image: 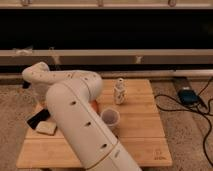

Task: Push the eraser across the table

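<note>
I see the small square light wooden table (pixel 145 135) with lots of bare planks on its right side and along its front. My big white robot arm (pixel 75 115) covers much of the left half. The small flat black eraser (pixel 38 118) lies near the left edge of the table. A beige sponge-like block (pixel 46 128) sits just in front of it, almost touching. The gripper (pixel 36 97) is hidden behind the arm's bend above the eraser, so I cannot tell how its jaws stand. A bit of orange bowl (pixel 95 104) peeks out beside the arm. A small pale cup (pixel 110 119) stands mid-table; it looks empty. A little white bottle (pixel 119 92) stands upright behind it.
</note>
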Tool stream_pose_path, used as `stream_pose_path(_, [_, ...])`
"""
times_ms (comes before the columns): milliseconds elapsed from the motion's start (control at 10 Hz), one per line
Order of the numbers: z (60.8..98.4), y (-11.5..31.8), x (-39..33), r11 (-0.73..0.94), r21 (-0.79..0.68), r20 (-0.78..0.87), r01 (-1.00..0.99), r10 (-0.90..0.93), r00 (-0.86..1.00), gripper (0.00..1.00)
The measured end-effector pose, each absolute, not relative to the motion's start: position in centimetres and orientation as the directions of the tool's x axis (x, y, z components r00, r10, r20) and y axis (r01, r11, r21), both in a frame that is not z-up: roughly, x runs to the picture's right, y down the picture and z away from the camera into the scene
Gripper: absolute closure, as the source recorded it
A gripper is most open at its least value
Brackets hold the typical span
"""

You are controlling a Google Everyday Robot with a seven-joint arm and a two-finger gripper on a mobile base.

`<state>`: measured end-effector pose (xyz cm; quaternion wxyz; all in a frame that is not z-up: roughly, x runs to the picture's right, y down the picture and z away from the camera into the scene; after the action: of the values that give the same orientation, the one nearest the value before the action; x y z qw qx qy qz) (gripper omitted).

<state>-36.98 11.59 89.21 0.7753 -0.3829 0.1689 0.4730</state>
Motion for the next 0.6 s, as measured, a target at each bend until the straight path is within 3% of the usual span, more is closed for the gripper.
stream_pose_path(600, [85.4, 14.7, -38.8, 0.248, -0.528, -0.625, -0.812, 0.534, 0.57, 0.94])
